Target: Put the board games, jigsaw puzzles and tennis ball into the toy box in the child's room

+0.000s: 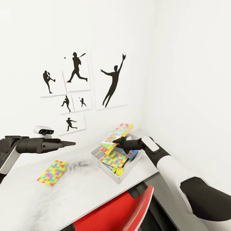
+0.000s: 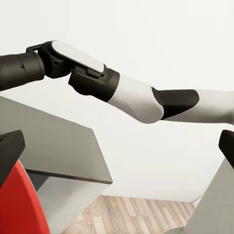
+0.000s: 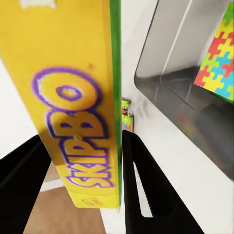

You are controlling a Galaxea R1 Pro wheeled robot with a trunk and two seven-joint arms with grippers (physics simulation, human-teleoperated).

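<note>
Right of centre in the head view, the right gripper (image 1: 117, 143) is clamped on the SKIP-BO board game (image 1: 117, 135), holding it tilted over the back rim of the toy box (image 1: 119, 179) on the table (image 1: 80, 189); the right wrist view shows its two black fingers (image 3: 146, 185) pressed against the box's flat sides. Inside the toy box lies one jigsaw puzzle (image 1: 114, 159) atop what may be another game box, partly hidden. At lower left, a second jigsaw puzzle (image 1: 52, 172) lies flat on the table, with the left gripper (image 1: 71, 143) above and apart from it, fingers wide open.
</note>
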